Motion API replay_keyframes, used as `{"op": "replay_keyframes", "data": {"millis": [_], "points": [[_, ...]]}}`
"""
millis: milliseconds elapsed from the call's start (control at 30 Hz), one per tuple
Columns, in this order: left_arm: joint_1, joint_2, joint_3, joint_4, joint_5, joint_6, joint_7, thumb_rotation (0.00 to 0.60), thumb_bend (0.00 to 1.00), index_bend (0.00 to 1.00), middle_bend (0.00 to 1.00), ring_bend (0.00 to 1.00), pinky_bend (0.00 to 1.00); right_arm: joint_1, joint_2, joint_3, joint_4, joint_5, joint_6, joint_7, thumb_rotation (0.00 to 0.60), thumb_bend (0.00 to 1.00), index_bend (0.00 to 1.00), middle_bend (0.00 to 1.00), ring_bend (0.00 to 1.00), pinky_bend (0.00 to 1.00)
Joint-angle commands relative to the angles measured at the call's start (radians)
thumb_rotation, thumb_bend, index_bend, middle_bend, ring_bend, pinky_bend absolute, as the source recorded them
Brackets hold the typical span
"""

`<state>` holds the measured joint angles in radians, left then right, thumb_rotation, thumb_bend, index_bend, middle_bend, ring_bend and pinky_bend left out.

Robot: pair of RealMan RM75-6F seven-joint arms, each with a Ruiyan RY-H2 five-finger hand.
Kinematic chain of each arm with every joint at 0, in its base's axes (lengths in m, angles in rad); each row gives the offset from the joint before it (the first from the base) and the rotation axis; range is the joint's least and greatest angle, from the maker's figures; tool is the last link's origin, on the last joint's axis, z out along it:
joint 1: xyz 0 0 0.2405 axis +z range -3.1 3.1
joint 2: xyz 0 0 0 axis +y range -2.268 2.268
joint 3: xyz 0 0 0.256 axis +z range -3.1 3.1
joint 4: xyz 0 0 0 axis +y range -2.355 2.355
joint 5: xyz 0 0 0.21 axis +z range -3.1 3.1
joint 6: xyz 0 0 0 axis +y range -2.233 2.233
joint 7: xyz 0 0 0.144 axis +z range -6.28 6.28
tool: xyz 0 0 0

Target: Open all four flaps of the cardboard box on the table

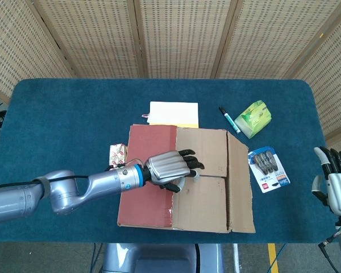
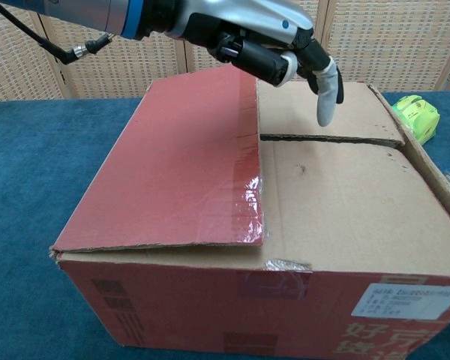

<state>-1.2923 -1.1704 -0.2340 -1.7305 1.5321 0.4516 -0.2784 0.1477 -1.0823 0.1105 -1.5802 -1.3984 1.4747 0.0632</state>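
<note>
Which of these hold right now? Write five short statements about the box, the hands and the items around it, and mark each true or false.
1. The left hand hovers over the top of the cardboard box. True.
2. The red flap stands upright, fully opened. False: it lies flat, closed over the box top.
3. The right hand holds the marker pen. False: it is empty at the table's right edge, while the pen lies behind the box.
4. A green packet lies on the table behind the box's right side. True.
5. The left hand holds a flap lifted. False: it holds nothing.
</note>
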Motion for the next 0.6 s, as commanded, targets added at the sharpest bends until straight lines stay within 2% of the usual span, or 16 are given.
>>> {"op": "replay_keyframes", "data": {"millis": [33, 367, 533, 600], "points": [[-0.008, 0.001, 0.007, -0.006, 0.009, 0.0, -0.015, 0.14, 1.0, 0.32, 0.15, 0.14, 0.06, -0.003, 0.0, 0.002, 0.0, -0.001, 0.001, 0.003, 0.6, 0.8, 0.04, 0.08, 0.0, 0.0], [-0.032, 0.008, 0.044, -0.002, 0.037, -0.024, -0.055, 0.136, 1.0, 0.31, 0.15, 0.14, 0.07, -0.01, -0.001, 0.007, -0.001, -0.003, 0.003, 0.008, 0.6, 0.8, 0.04, 0.08, 0.0, 0.0], [-0.043, 0.023, 0.063, 0.0, 0.05, -0.032, -0.067, 0.136, 1.0, 0.31, 0.17, 0.21, 0.11, -0.012, -0.001, 0.011, -0.005, -0.004, 0.002, 0.005, 0.6, 0.8, 0.04, 0.08, 0.0, 0.0], [-0.044, 0.033, 0.068, -0.003, 0.053, -0.03, -0.067, 0.136, 1.0, 0.32, 0.2, 0.25, 0.16, -0.013, -0.002, 0.012, -0.006, -0.004, 0.002, 0.004, 0.6, 0.8, 0.04, 0.08, 0.0, 0.0]]}}
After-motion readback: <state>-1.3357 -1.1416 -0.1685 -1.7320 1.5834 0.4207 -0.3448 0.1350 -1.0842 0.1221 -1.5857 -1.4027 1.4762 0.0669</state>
